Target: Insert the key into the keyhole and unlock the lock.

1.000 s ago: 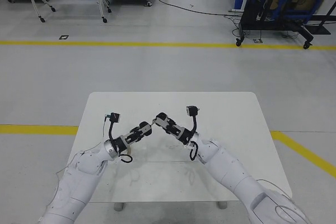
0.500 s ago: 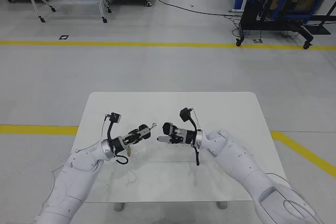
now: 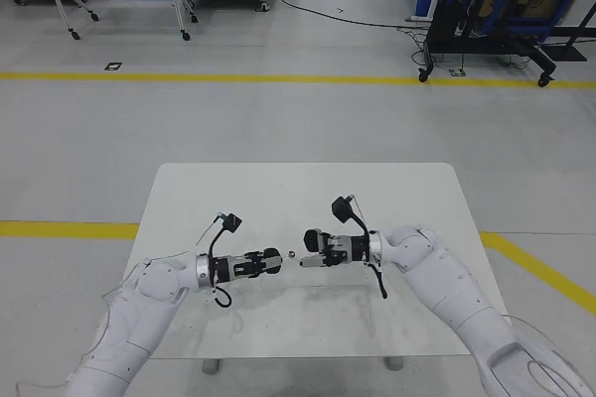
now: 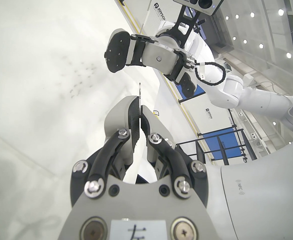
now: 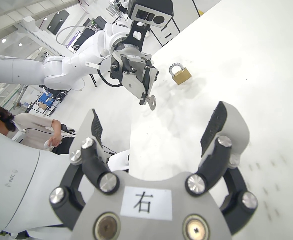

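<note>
My left gripper [image 4: 139,111] is shut on a small silver key [image 4: 139,93], gripping its blade so the round head [image 5: 151,101] sticks out past the fingers. In the top view the left gripper [image 3: 274,260] and key [image 3: 291,255] hover over the middle of the white table [image 3: 407,189]. My right gripper [image 5: 159,116] faces it from close by, open and holding nothing. A brass padlock [image 5: 180,73] with a steel shackle lies flat on the table beyond the left gripper, apart from both grippers.
The table's near edge [image 3: 298,355] runs beneath both arms. Bare tabletop stretches to the far side and to the right [image 3: 427,298].
A second ago the two grippers met tip to tip farther back. They have since drawn apart, come nearer the front edge and turned to face each other. The key stays in the left gripper.
</note>
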`<state>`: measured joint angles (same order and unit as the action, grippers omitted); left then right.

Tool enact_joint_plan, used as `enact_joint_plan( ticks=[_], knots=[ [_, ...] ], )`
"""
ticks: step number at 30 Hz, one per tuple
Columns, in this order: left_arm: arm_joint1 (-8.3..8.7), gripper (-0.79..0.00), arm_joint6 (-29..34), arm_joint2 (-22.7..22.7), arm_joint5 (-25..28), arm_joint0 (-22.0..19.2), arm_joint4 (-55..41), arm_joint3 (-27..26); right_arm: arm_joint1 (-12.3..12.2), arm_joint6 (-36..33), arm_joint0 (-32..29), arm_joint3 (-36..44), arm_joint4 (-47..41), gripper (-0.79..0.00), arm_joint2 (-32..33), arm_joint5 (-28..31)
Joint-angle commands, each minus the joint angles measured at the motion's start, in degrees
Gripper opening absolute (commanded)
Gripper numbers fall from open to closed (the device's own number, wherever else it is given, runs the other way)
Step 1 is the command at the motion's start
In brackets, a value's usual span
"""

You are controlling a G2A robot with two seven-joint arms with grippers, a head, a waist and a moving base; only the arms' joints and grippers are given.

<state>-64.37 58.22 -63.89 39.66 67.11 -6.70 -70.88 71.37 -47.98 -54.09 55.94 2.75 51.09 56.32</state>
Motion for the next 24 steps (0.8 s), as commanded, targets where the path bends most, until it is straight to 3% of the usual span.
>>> enact_joint_plan(
  ticks=[1,6,14,19,21,24],
  knots=[
    [0.07,-0.785,0.16,0.16,0.28,-0.02,-0.04,0.03,0.00,-0.72,0.14,0.11,-1.06,-0.400,-0.71,-0.75],
    [0.18,-0.785,0.37,0.91,0.39,-0.09,0.46,-0.04,0.35,-2.09,1.00,-0.50,-3.16,-0.431,-3.23,-2.11],
    [0.38,-0.785,-0.15,1.53,0.61,-0.32,0.56,0.07,0.74,-1.75,2.69,-2.57,-5.12,-0.545,-6.18,-1.77],
    [0.54,-0.785,-0.39,1.79,0.79,-0.36,0.53,0.02,0.65,-1.29,3.51,-3.65,-6.02,-0.662,-7.36,-1.31],
    [0.61,-0.785,-0.38,1.88,0.80,-0.42,0.39,0.04,0.60,-1.18,3.83,-4.05,-6.12,-0.767,-7.71,-1.21],
    [0.71,-0.785,-0.56,1.94,0.85,-0.50,0.31,0.10,0.57,-0.92,4.09,-4.36,-6.40,-0.785,-8.27,-0.94]
  ],
)
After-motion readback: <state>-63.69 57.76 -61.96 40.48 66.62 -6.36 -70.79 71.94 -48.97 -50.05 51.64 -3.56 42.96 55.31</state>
